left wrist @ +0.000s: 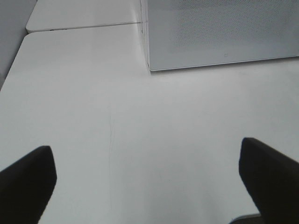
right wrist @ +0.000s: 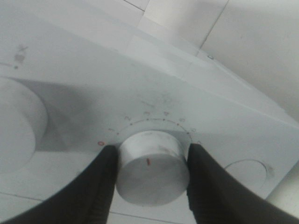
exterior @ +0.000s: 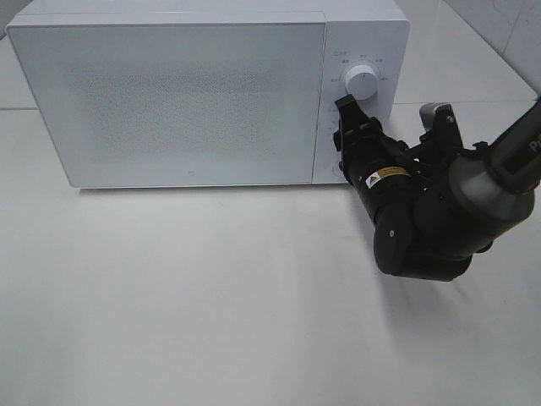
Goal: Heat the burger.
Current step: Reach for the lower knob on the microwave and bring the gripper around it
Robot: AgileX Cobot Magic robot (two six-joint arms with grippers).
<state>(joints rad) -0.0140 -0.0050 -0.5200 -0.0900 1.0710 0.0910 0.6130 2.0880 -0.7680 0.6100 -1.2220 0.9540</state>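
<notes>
The right claw [right wrist: 153, 151] is clamped on the lower dial [right wrist: 152, 173] of the microwave [exterior: 194, 93], with a pad pressed to each side. The upper dial [exterior: 363, 83] is untouched. The left claw [left wrist: 147, 170] is held spread wide over bare desk [left wrist: 93, 93], near the oven's front left corner. The burger is seen nowhere; it is probably behind the closed door [exterior: 169, 97], though that cannot be confirmed. Should the pads slip on the smooth dial, no time would be set. Should it be overturned, the burger would be overheated.
</notes>
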